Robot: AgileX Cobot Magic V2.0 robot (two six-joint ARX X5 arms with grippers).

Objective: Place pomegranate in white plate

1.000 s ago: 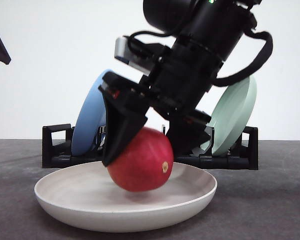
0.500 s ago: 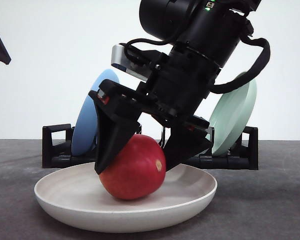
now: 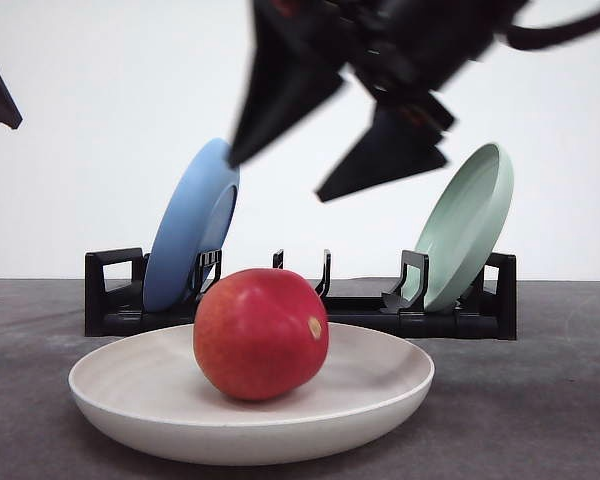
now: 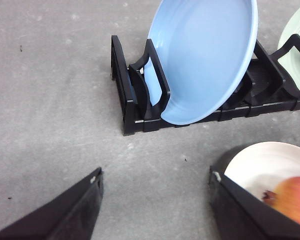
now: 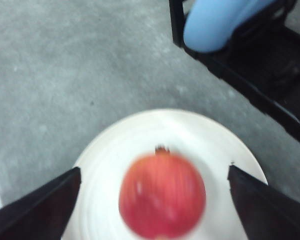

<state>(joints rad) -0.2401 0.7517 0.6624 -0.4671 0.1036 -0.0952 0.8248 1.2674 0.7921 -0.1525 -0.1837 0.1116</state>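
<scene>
A: Grey counter (image 3: 540, 400), plain white wall. Pomegranate (image 3: 261, 334) is sat in the white plate (image 3: 130, 400); right gripper (image 3: 325, 165) fingers spread wide, nothing held.

B: Could still be rolled if clipped.

The front view sits low, near table height, close to the white plate (image 3: 110, 395) and faces the black plate rack (image 3: 115, 300) and wall; the left wrist view looks steeply down on the rack from off to the side; the right wrist view looks straight down above the plate; all three share plate, pomegranate (image 3: 261, 333) and rack.
</scene>
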